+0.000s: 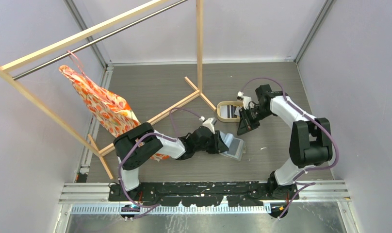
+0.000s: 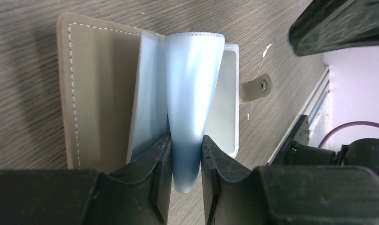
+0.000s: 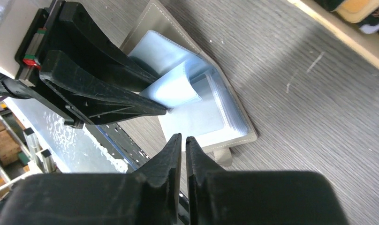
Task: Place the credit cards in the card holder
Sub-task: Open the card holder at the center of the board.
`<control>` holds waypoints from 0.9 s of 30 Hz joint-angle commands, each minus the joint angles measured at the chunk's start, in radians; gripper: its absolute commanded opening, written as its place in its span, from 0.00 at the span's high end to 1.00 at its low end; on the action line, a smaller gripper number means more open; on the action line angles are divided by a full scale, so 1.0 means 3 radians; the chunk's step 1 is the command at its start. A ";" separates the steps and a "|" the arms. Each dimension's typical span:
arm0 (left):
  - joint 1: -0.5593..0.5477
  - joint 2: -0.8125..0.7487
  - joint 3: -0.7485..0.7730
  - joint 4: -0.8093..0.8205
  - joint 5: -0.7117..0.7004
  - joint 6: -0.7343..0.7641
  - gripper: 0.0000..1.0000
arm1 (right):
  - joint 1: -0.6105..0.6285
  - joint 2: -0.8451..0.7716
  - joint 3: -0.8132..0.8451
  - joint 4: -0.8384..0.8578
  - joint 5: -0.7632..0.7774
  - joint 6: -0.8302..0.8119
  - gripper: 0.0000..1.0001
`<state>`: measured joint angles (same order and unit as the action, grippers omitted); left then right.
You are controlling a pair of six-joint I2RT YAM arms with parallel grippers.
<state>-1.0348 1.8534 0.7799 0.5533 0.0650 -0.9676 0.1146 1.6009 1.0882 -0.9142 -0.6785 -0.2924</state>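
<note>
Card holder (image 2: pixel 98 93) open on surface (image 3: pixel 319 117) | left fingers (image 2: pixel 162 159) clamped on clear sleeve (image 2: pixel 192 79) | right fingers (image 3: pixel 171 150) nearly together, beside far-right edge | open surface rightward

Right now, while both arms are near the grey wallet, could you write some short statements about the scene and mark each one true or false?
1. The card holder lies open on the table. True.
2. The left gripper pinches a clear plastic sleeve of the card holder. True.
3. The card holder sits inside the oval tray. False: it lies on the bare table, apart from the tray.
4. The jaws of the right gripper stand wide open. False: they are almost together, with only a thin slit between them, and no card shows there.
</note>
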 commanded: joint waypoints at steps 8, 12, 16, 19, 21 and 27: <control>0.0066 0.0053 -0.0248 0.0793 0.0214 -0.0420 0.70 | 0.0303 0.0394 0.0010 0.0131 0.0247 0.0154 0.99; 0.0082 0.0064 -0.0278 0.0846 0.0217 -0.0444 0.70 | 0.0373 0.0471 0.0018 0.0163 0.0345 0.0168 0.99; 0.0100 0.0075 -0.0304 0.0800 0.0162 -0.0442 0.71 | 0.0389 0.0434 0.0045 0.0145 0.0430 0.0128 0.99; 0.0105 0.0064 -0.0299 0.0649 0.0085 -0.0401 0.72 | 0.0376 0.0299 0.0069 0.0098 0.0448 0.0057 0.99; 0.0108 0.0048 -0.0303 0.0533 0.0036 -0.0369 0.73 | 0.0360 0.0159 0.0045 0.0105 0.0431 0.0009 0.99; 0.0105 0.0059 -0.0303 0.0511 0.0001 -0.0375 0.79 | 0.0331 0.0090 -0.0024 0.0152 0.0556 0.0002 0.98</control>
<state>-1.0100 1.8736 0.6964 0.7181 0.0971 -1.0924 0.2199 1.6577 1.0828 -0.8787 -0.5453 -0.2764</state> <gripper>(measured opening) 0.225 0.023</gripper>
